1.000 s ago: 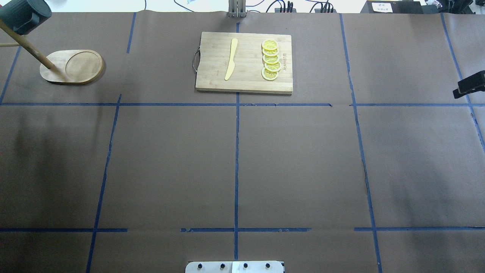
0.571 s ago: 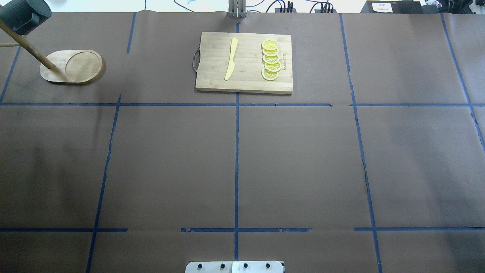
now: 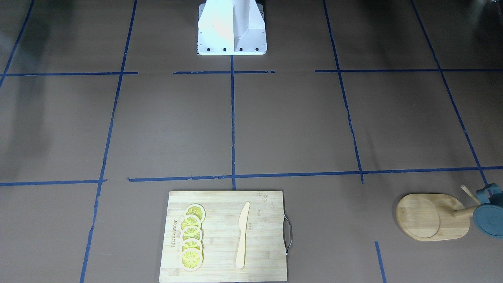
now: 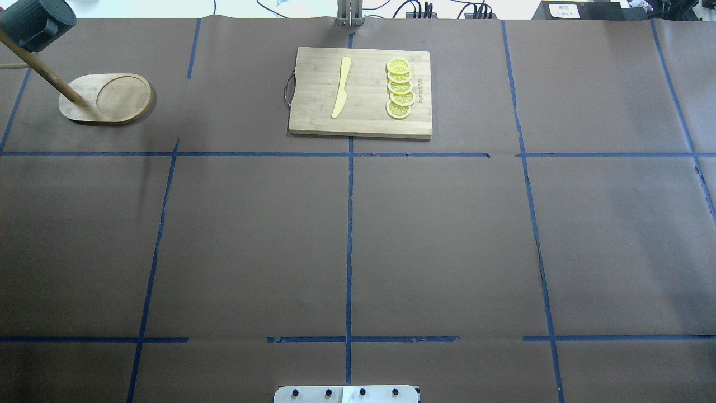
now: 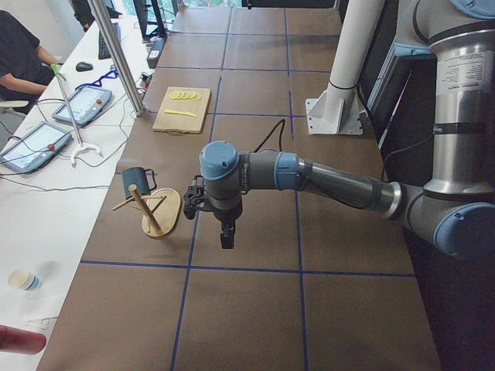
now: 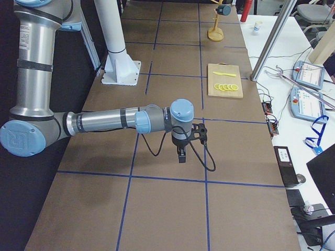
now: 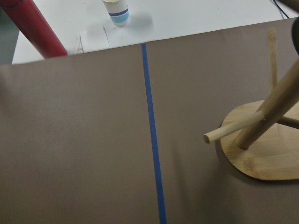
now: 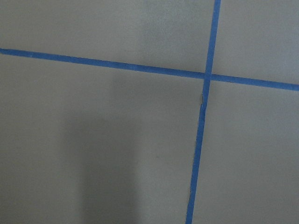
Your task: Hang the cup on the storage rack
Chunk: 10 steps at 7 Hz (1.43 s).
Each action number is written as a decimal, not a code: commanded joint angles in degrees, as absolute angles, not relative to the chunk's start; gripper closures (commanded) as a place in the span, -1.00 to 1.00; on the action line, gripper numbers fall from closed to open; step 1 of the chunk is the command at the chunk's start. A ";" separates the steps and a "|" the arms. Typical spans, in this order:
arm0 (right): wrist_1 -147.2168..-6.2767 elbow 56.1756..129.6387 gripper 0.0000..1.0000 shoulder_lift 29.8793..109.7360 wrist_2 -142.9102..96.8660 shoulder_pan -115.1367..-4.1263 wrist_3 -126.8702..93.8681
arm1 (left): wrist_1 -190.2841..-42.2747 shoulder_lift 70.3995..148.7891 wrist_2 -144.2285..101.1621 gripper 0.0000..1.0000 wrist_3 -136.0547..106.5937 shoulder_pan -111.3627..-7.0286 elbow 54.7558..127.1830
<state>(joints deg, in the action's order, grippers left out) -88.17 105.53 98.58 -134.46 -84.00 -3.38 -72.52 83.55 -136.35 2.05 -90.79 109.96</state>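
The dark blue-grey cup [image 4: 34, 23] hangs on a peg of the bamboo storage rack [image 4: 112, 99] at the table's far left corner. Cup [image 3: 487, 214] and rack [image 3: 428, 216] also show in the front view, and small in the left view [image 5: 135, 182]. The left wrist view shows the rack's post, pegs and base [image 7: 261, 154]. My left gripper [image 5: 225, 241] hangs over bare table, apart from the rack. My right gripper [image 6: 181, 158] hangs over the table's right part. Both show only in side views, so I cannot tell whether they are open or shut.
A bamboo cutting board [image 4: 369, 120] with a yellow knife [image 4: 341, 87] and several lemon slices [image 4: 399, 89] lies at the far middle. The robot's white base [image 3: 232, 27] stands at the near edge. A red cylinder [image 7: 32, 28] and a paper cup [image 7: 117, 11] stand beyond the table's far edge, toward the left.
The black part of the right gripper that showed at the overhead view's right edge has moved out of that view. Cup and rack have not moved.
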 commanded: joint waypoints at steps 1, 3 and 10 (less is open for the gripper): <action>-88.07 103.37 -1.00 98.53 -135.70 -85.08 -0.18 | -71.63 80.86 -138.96 -1.00 2.55 -90.97 109.79; -87.63 103.10 -1.00 99.05 -135.44 -85.08 -0.09 | -80.61 80.86 -138.96 -1.00 2.29 -90.79 104.98; -87.27 100.11 -1.00 99.23 -134.83 -86.04 -0.09 | -85.69 80.42 -130.44 -1.00 2.46 -90.97 102.05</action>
<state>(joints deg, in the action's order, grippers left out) -87.25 100.35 99.22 -135.08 -85.87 -0.13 -85.51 80.53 -133.15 2.29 -90.93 102.70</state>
